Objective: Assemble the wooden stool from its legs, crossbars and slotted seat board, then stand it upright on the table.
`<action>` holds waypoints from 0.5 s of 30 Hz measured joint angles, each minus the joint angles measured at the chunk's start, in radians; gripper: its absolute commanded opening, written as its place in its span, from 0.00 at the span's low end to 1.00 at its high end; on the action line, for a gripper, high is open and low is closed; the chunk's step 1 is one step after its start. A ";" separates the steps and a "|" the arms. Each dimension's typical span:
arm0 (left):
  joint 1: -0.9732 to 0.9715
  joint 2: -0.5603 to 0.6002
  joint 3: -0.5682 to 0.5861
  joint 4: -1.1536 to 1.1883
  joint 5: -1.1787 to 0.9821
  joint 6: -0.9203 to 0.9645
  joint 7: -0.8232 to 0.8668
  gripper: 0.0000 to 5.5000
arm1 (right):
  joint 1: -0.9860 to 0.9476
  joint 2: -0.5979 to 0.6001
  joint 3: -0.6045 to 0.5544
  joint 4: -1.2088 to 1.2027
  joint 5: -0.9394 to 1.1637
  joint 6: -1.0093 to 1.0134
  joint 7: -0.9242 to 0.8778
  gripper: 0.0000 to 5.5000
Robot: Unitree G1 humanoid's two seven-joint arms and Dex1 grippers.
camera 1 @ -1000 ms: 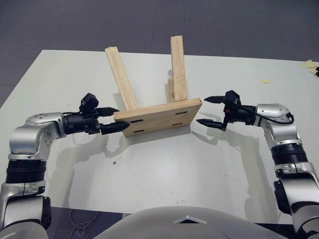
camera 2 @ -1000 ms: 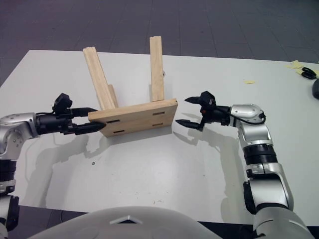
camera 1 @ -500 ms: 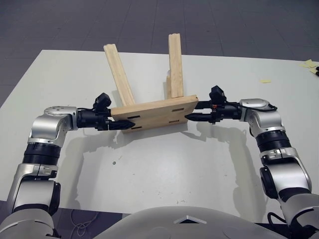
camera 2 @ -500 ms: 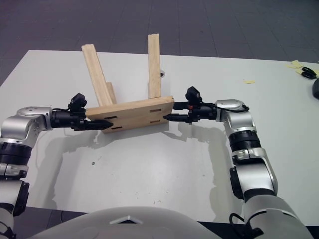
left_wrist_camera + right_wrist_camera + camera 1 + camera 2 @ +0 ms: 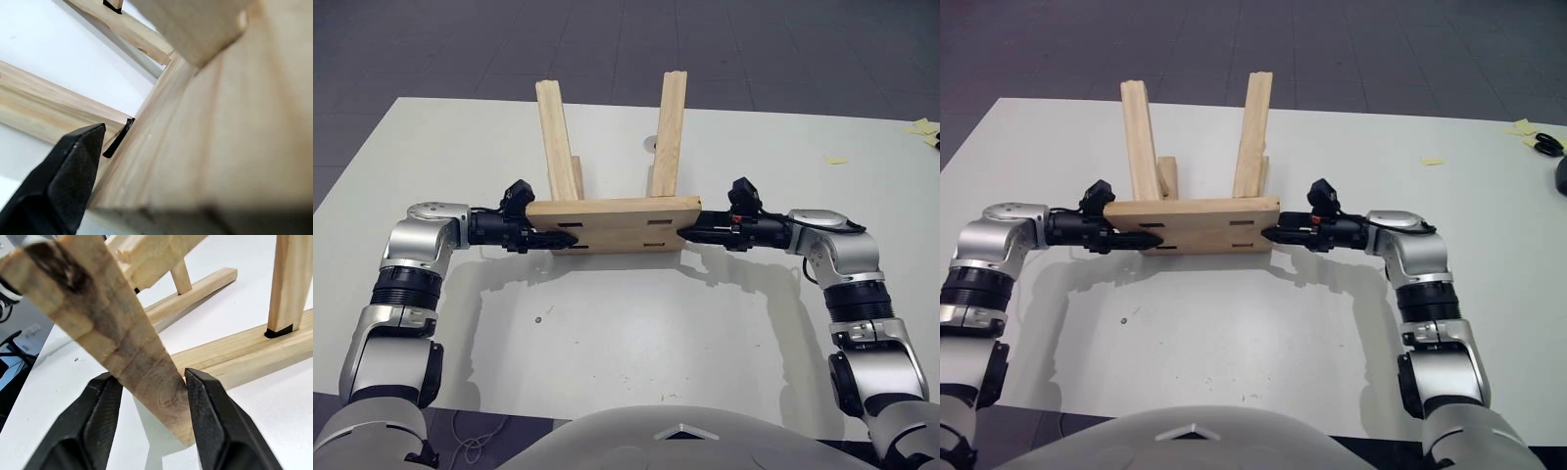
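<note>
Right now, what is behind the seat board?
A left leg and a right leg extend away from the seat board, a short wooden piece beside the left one. Their joints with the board are covered.

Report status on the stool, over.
Left end effector and right end effector clamped on seat board ends. Board on edge, legs pointing away, not yet upright. Yellow scrap far right, no obstruction.

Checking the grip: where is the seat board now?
In the head views, the seat board is on edge at mid-table, held between the left gripper at its left end and the right gripper at its right end.
</note>
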 measured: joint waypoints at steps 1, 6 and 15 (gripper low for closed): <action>0.001 -0.002 0.011 -0.024 -0.013 0.039 0.008 0.54 | 0.015 0.001 -0.027 -0.033 0.025 0.036 -0.025 0.37; -0.005 -0.033 0.155 -0.189 -0.162 0.264 0.101 0.48 | 0.059 0.051 -0.269 -0.205 0.275 0.303 -0.242 0.37; -0.128 -0.194 0.399 -0.294 -0.272 0.574 0.348 0.41 | 0.115 0.136 -0.425 -0.326 0.855 0.297 -0.867 0.34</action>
